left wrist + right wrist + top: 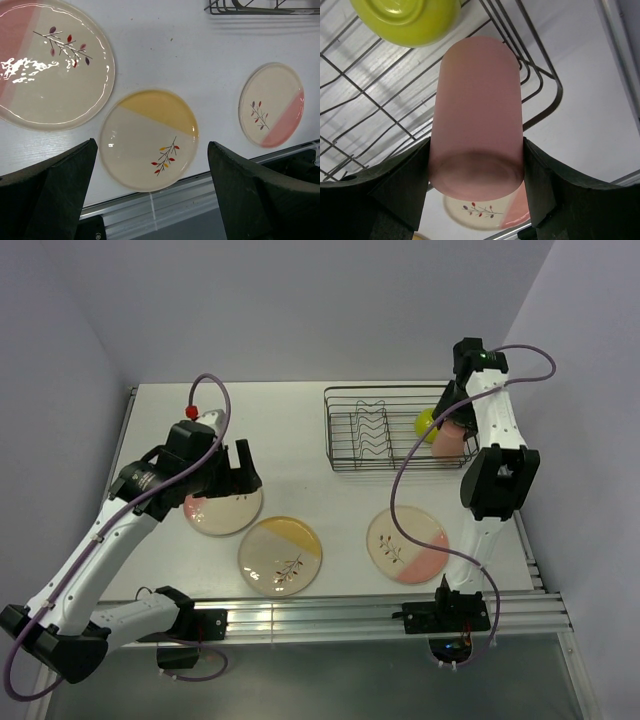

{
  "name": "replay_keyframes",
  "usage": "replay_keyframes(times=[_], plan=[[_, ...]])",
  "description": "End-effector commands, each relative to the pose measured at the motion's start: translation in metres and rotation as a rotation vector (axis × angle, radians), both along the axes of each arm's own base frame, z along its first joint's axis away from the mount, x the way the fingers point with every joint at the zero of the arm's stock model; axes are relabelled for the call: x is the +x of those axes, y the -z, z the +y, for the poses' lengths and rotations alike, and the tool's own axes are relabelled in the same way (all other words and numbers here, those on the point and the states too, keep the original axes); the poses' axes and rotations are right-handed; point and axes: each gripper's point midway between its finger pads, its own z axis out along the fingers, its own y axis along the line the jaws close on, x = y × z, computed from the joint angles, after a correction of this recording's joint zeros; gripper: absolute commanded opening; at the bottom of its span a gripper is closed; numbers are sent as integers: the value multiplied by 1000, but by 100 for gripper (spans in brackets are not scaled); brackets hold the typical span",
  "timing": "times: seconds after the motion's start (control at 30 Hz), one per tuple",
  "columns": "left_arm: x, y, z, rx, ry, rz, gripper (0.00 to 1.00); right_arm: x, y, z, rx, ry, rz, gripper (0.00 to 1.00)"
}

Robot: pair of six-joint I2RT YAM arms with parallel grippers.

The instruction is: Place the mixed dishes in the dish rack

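Left gripper [236, 478]: matte black fingers spread wide, nothing between them. It hangs above the far rim of the left pink plate [222, 512], hiding part of it in the top view.

Left pink plate: round, glossy cream glaze with a pink segment and a dark sprig; it lies flat on the white table [290, 410].

Yellow plate [280, 555]: same round shape and gloss, with a yellow segment. It lies flat just right of the first plate, near the ribbed aluminium rail [330, 620]. The two rims are close; contact cannot be judged.

Right pink plate [407, 544]: cream and pink, flat, well apart from the yellow one. The right arm's cable crosses it in the top view.

Dish rack [328, 430]: black wire basket, rectangular, at the far right of the table. The wavy dividers [372, 430] stand bare.

Lime-green bowl [407, 20]: smooth and shiny, resting in the rack's right end with its foot ring towards the wrist camera.

Right gripper [477, 187]: jaws pinch the pink cup [477, 115], a matte, plain cylinder. The cup is held over the rack's right corner beside the bowl. Whether it touches the wire cannot be told.
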Motion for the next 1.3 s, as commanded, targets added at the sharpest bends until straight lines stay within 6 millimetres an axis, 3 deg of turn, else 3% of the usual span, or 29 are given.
replay_keyframes(times=[0.0, 0.23, 0.6, 0.77, 0.93, 1.1, 1.23, 1.27], plan=[[2, -2, 1, 24, 19, -22, 99, 6, 13, -3, 37, 19, -9, 0], [5, -3, 1, 38, 12, -8, 99, 22, 34, -3, 110, 23, -17, 0], [2, 17, -2, 59, -9, 107, 99, 28, 64, -8, 160, 19, 15, 0], [-2, 26, -4, 46, -25, 150, 99, 34, 61, -24, 119, 27, -24, 0], [-3, 24, -8, 12, -36, 153, 99, 43, 59, -27, 104, 6, -50, 0], [-5, 26, -7, 7, -49, 171, 99, 38, 78, -25, 114, 8, 1, 0], [-10, 33, -6, -3, -72, 194, 99, 29, 80, -21, 78, -7, 22, 1], [-11, 36, -5, -2, -78, 202, 99, 27, 76, -19, 68, -10, 19, 5]])
